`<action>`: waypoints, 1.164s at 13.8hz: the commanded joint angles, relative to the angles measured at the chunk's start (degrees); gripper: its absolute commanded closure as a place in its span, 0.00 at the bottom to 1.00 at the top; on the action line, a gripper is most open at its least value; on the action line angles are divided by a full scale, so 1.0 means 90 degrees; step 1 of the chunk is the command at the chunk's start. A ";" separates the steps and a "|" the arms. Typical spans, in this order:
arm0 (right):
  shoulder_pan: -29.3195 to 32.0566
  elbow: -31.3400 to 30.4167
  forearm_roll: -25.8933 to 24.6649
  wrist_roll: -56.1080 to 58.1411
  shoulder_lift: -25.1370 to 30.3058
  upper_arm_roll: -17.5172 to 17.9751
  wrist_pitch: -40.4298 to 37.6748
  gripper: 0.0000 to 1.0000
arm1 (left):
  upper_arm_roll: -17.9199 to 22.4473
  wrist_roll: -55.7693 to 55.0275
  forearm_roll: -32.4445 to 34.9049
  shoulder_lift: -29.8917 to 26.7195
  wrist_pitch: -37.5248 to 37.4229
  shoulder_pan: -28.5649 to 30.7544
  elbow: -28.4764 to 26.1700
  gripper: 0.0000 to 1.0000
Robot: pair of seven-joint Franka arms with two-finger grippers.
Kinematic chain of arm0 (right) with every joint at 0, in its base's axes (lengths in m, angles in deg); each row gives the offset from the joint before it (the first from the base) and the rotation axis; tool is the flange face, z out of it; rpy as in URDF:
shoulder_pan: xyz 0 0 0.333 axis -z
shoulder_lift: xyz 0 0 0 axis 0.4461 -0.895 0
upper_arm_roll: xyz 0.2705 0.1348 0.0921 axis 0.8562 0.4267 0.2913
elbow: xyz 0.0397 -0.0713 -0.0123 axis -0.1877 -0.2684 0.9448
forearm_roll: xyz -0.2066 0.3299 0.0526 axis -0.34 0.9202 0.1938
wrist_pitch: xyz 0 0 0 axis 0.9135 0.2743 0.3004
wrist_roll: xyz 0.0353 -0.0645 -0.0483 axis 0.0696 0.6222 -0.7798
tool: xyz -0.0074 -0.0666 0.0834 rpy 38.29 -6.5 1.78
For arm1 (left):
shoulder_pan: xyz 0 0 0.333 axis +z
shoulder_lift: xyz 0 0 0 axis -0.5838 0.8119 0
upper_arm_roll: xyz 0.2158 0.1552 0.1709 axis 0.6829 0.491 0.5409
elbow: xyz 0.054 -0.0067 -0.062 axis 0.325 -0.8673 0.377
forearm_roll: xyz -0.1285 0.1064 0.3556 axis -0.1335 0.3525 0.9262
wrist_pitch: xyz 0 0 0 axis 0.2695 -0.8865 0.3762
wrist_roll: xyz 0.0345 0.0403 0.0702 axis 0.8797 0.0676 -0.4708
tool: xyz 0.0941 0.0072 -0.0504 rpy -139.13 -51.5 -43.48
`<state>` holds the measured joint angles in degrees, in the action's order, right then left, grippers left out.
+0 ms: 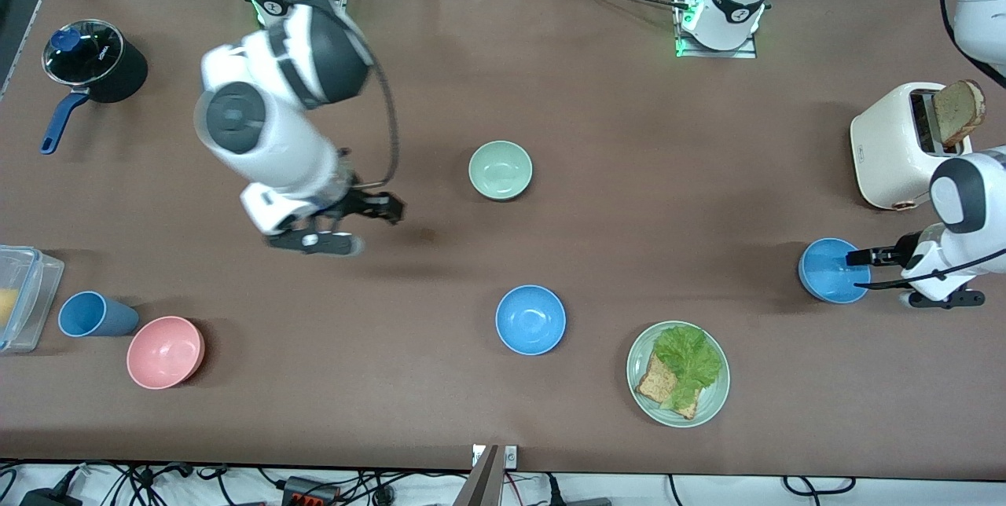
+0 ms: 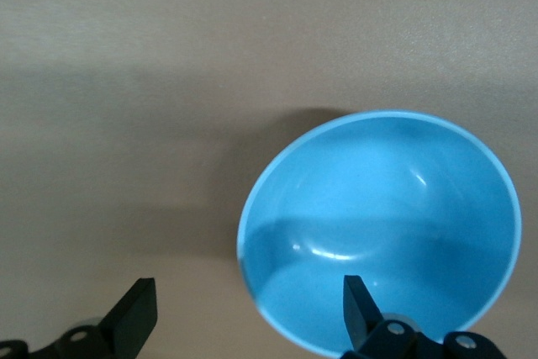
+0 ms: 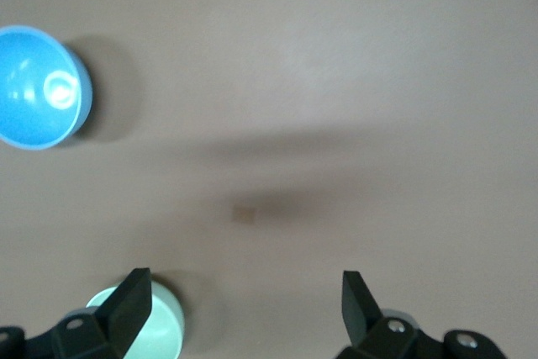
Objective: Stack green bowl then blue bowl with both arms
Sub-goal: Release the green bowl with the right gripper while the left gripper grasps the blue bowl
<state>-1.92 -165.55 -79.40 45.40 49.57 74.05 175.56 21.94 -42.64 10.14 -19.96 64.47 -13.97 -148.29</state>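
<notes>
The green bowl (image 1: 501, 170) sits mid-table. One blue bowl (image 1: 530, 320) sits nearer the front camera than it. A second blue bowl (image 1: 833, 270) sits at the left arm's end. My left gripper (image 1: 855, 258) is open over that bowl's rim. In the left wrist view one fingertip (image 2: 357, 304) is over the inside of the blue bowl (image 2: 378, 233) and the other is outside it. My right gripper (image 1: 385, 211) is open and empty over bare table beside the green bowl. The right wrist view shows the green bowl (image 3: 164, 325) by one finger and the middle blue bowl (image 3: 38, 86) farther off.
A white toaster (image 1: 896, 144) with toast stands beside the left arm. A pale-green plate (image 1: 711, 404) with lettuce and toast lies near the front edge. A pink bowl (image 1: 165, 351), blue tumbler (image 1: 90, 314), clear container (image 1: 20, 298) and black pot (image 1: 94, 62) are at the right arm's end.
</notes>
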 commanded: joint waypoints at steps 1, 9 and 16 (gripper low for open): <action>0.0586 0.0291 -0.0092 0.0387 0.0062 0.0030 -0.0040 0.00 | -0.0065 0.0099 0.0078 0.0016 0.0101 0.0035 -0.0030 0.19; 0.1983 0.0411 -0.0190 0.1712 0.0744 -0.0147 -0.0333 0.00 | -0.0065 0.0731 0.0097 0.0182 0.0365 0.0044 -0.0069 0.78; 0.3654 0.0333 -0.0842 0.3570 0.1399 0.0937 -0.0987 0.00 | -0.0445 0.0676 0.0068 -0.0393 -0.0764 -0.0024 -0.0030 1.00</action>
<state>28.43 -161.41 -84.17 75.28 60.38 79.26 167.66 19.73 -36.53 10.13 -20.36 62.13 -14.12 -148.23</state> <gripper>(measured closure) 0.000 0.952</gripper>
